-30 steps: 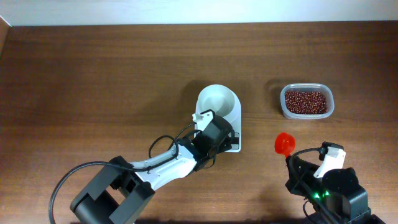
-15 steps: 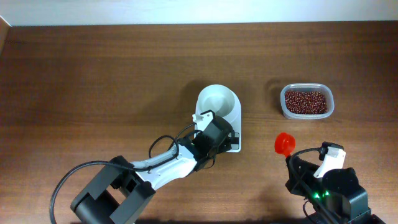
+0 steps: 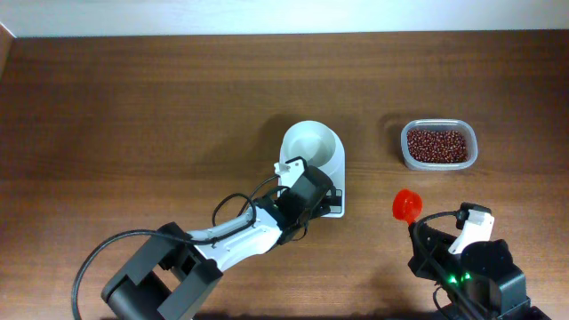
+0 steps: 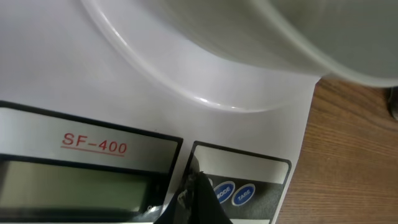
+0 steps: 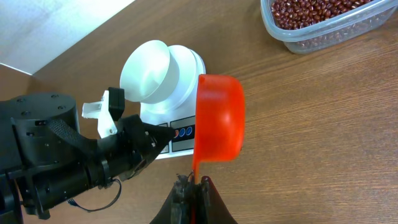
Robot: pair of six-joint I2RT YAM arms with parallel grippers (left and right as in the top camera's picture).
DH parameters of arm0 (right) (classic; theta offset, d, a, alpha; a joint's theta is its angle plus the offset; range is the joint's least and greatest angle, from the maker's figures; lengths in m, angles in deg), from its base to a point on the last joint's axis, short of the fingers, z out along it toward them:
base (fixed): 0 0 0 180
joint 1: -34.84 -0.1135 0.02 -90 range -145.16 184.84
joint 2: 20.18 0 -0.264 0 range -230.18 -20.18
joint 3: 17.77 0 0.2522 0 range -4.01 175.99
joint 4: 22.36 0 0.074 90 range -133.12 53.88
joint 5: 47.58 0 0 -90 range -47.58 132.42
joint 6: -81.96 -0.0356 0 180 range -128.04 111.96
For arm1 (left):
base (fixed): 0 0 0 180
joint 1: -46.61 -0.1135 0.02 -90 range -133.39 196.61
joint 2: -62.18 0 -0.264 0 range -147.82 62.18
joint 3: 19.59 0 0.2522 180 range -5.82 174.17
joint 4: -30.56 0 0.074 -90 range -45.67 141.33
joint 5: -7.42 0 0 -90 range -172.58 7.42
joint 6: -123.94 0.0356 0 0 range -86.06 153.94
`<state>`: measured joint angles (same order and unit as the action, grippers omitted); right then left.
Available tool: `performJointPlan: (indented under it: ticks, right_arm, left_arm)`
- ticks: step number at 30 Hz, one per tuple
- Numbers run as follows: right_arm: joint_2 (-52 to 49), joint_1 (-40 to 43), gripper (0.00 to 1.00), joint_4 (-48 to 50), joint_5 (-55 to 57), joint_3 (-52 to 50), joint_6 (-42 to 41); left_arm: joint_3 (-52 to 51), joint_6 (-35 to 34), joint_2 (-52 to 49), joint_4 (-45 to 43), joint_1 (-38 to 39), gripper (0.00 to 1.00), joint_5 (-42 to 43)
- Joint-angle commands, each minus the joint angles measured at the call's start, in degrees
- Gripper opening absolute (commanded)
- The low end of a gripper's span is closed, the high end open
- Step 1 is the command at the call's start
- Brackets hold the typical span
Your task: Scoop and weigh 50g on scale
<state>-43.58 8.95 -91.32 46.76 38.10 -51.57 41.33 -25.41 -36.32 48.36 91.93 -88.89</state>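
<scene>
The white scale [image 3: 335, 182] stands mid-table with its empty round bowl [image 3: 311, 149] on top. My left gripper [image 3: 332, 203] is shut, and its tips [image 4: 195, 178] rest on the scale's button panel, just left of the blue MODE button [image 4: 224, 191] and TARE button [image 4: 244, 194]. The display [image 4: 74, 180] is blank. My right gripper [image 5: 194, 182] is shut on the handle of an orange-red scoop [image 5: 219, 118], which is held above the wood to the right of the scale [image 5: 191, 62]. No beans show in the scoop [image 3: 406, 205]. The beans [image 3: 436, 145] lie in their tub.
A clear rectangular plastic tub [image 3: 404, 156] holds the beans at the right, beyond the scoop, also seen in the right wrist view [image 5: 292, 43]. The left arm's black body [image 5: 68, 155] and cables lie in front of the scale. The table's far edge [image 3: 267, 36] runs along the top.
</scene>
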Motion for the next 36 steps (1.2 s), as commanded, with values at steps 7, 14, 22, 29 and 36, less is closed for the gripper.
performJointPlan:
  ticks: [7,14,22,29,36]
  right_arm:
    - [0.26,0.42,0.04,0.37,1.11,0.96,0.24]
    - [0.26,0.42,0.04,2.75,4.66,0.96,0.24]
    - [0.17,0.42,0.04,5.53,9.94,0.96,0.24]
    - [0.17,0.42,0.04,6.19,13.35,0.96,0.26]
    - [0.17,0.42,0.04,6.16,13.31,0.96,0.26]
  left_arm:
    - [0.63,5.53,2.1,-0.04,0.17,0.0,10.78]
    - [0.63,20.94,25.94,15.67,0.0,0.01,6.29]
    - [0.61,19.26,26.53,18.32,0.07,0.0,1.05]
    - [0.61,13.49,7.76,8.17,0.5,0.0,1.11]
    - [0.61,13.53,1.14,1.4,0.7,0.0,0.83]
